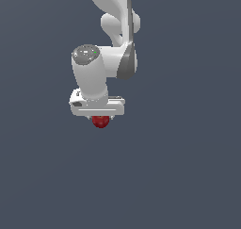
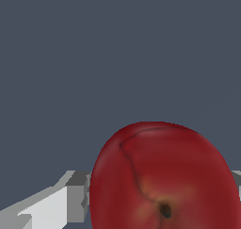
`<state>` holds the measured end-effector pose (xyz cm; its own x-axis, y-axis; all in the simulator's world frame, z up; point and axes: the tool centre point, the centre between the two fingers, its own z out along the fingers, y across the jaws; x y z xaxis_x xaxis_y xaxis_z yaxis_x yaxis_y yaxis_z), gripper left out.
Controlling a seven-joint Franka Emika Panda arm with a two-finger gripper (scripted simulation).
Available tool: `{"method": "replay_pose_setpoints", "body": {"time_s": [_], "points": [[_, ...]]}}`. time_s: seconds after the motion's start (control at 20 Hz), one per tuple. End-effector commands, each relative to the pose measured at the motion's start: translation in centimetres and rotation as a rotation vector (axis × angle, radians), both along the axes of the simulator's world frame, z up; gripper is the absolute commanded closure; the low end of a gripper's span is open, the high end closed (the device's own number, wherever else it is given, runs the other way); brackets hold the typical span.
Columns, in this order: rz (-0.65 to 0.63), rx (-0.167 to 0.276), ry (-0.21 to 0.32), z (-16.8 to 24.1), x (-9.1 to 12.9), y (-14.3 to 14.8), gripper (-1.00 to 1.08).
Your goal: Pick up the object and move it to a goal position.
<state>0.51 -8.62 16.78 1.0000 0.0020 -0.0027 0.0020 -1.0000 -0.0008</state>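
Gripper (image 1: 100, 118) closed on the object (image 1: 100, 121), a small glossy dark-red apple-shaped ball. In the exterior view the ball pokes out just below the white hand body, narrower than that body, its upper part hidden behind it; fingers barely visible there. In the wrist view the object (image 2: 164, 176) fills much of the frame: red skin, a dark curved crease running across it, a yellowish patch around a small dark dimple. One grey-and-white finger (image 2: 70, 200) sits against the ball's side; a sliver of the other finger shows at the opposite edge, touching too. Gripper point in wrist view (image 2: 162, 195) lands on the ball itself.

Ball sits a bit below the middle of the exterior view, slightly toward the exterior view's left. Cannot tell whether it rests on anything or is lifted: no shadow or contact visible.

White arm (image 1: 113, 30) comes down from the upper edge, grey-capped wrist joint (image 1: 86, 54) above the hand. Plain dark blue-grey background (image 1: 188, 176) all around.
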Motion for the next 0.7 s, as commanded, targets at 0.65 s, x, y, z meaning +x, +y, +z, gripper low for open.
{"method": "replay_pose_setpoints", "body": {"time_s": [0.65], "points": [[0.001, 0.0, -0.003, 15.2, 3.2, -6.3, 1.08]]}}
